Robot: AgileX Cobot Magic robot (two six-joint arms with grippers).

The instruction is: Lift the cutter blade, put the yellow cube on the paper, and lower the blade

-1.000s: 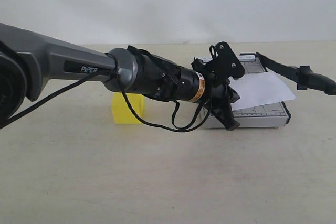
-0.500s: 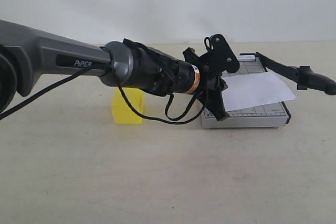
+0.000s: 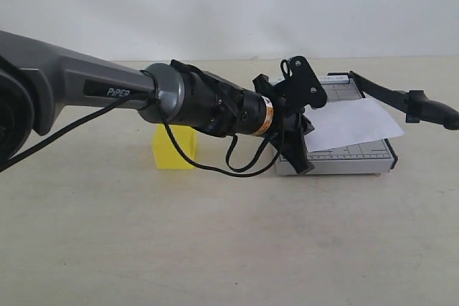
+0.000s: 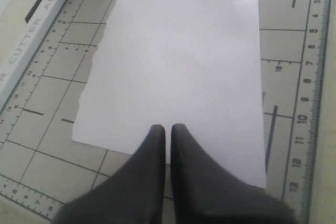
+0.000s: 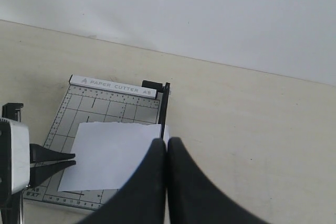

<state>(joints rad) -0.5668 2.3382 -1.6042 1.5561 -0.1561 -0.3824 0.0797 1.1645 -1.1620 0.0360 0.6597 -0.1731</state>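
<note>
- The beige table [image 3: 215,249] carries everything. My left arm [image 3: 86,87] reaches across it from 9 o'clock towards the cutter in the exterior view.
- The grey gridded trimmer board [image 3: 358,155] lies flat on the table at about 3 o'clock from the middle of that view.
- The cutter blade [image 3: 401,94] slants off its hinge at the board's far corner. Its thick handle hangs out past the board's edge at 3 o'clock. I judge it raised, so the first step looks done.
- The white paper [image 3: 351,123] lies on the board, a little askew, with one ragged edge. Nothing rests on it.
- The yellow cube [image 3: 172,150] sits on the table at 9 o'clock from the board, well apart from it and partly hidden behind my forearm. Nothing grips it, so placing it is the step left to do, and lowering the blade comes after that.
- My left claw [image 4: 168,129] is closed with its tips pressed together and nothing between them. It hangs at the paper's edge nearest the cube; I cannot tell whether it touches the sheet.
- My right claw [image 5: 167,142] is likewise closed and empty, looking down on the board from the blade's side. It does not show in the exterior view.
</note>
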